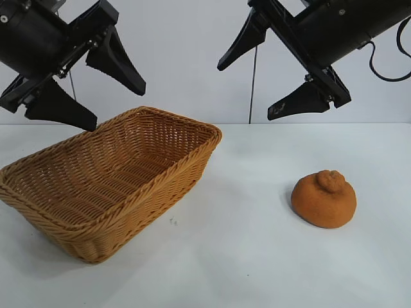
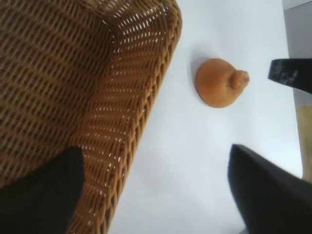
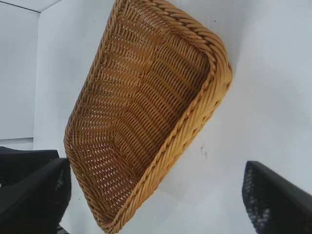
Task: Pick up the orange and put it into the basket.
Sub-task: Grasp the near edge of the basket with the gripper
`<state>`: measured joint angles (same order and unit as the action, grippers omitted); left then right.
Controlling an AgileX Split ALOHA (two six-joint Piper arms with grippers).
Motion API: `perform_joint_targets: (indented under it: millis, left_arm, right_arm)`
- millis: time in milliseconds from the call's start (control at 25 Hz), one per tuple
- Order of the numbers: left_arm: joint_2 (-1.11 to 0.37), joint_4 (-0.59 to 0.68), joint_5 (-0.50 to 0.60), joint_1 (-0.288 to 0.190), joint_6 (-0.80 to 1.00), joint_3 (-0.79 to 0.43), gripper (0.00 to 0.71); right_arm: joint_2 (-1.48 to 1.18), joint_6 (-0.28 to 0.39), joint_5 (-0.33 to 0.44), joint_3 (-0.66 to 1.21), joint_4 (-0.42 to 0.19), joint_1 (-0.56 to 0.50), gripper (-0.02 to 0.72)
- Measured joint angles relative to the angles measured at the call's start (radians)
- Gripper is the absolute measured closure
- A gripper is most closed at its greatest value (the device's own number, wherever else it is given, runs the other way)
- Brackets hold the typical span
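Dull-orange and bumpy-skinned, the orange [image 1: 323, 199] is seen resting on the white table [image 1: 257, 256], upright, with its knobbly lump at the top. It lies well apart from the basket [image 1: 160, 192], with a stretch of bare tabletop between the two. The basket is set at the left of the exterior view, its long axis running diagonally from the near left to the far middle, and nothing is seen inside it.

Both arms are held high above the table. The right gripper [image 1: 257, 86] is poised above and slightly behind the orange, offset toward the middle of the scene; its jaws are spread wide and nothing is held between them. The left gripper [image 1: 96, 90] hangs over the far left part of the basket, likewise spread wide and empty.

The relation on which the coming move turns is judged to be this: the orange lies on the right arm's side, below that gripper and a little outward from it, while the left gripper is separated from the fruit by the basket's far corner and the open tabletop. The right arm is therefore taken to be the nearer one, and a descent forward and outward would be called for. Being dome-shaped, the fruit offers no long axis to be matched.
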<state>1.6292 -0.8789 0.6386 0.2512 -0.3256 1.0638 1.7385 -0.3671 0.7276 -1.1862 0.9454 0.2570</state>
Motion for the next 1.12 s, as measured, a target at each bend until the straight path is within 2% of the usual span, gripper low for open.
perform_joint_targets:
  millis: [80, 160, 320, 480, 600, 760, 960, 1120]
  left_arm:
    - [-0.011, 0.032, 0.006, -0.015, 0.026, 0.000, 0.133]
    - [-0.040, 0.094, 0.010, -0.051, 0.080, 0.000, 0.133]
    - [-0.114, 0.294, 0.048, -0.130, 0.338, 0.001, 0.133]
    - [-0.155, 0.513, 0.117, -0.144, 0.633, 0.003, 0.133]
    - [-0.157, 0.599, 0.148, -0.144, 0.865, -0.017, 0.133]
    - [-0.145, 0.617, 0.116, -0.144, 1.001, -0.083, 0.133]
    - [-0.082, 0.576, 0.095, -0.144, 0.987, -0.166, 0.133]
    - [-0.071, 0.508, 0.041, -0.144, 0.947, -0.177, 0.133]
  right_arm:
    - [0.000, 0.000, 0.000, 0.000, 0.000, 0.000, 0.052]
    - [0.000, 0.000, 0.000, 0.000, 0.000, 0.000, 0.052]
    - [0.000, 0.000, 0.000, 0.000, 0.000, 0.000, 0.052]
    - [0.000, 0.000, -0.001, 0.000, 0.000, 0.000, 0.052]
    - [0.000, 0.000, -0.001, 0.000, 0.000, 0.000, 0.052]
    - [0.000, 0.000, -0.001, 0.000, 0.000, 0.000, 0.052]
    - [0.000, 0.000, -0.002, 0.000, 0.000, 0.000, 0.052]
    - [0.000, 0.000, -0.003, 0.000, 0.000, 0.000, 0.052]
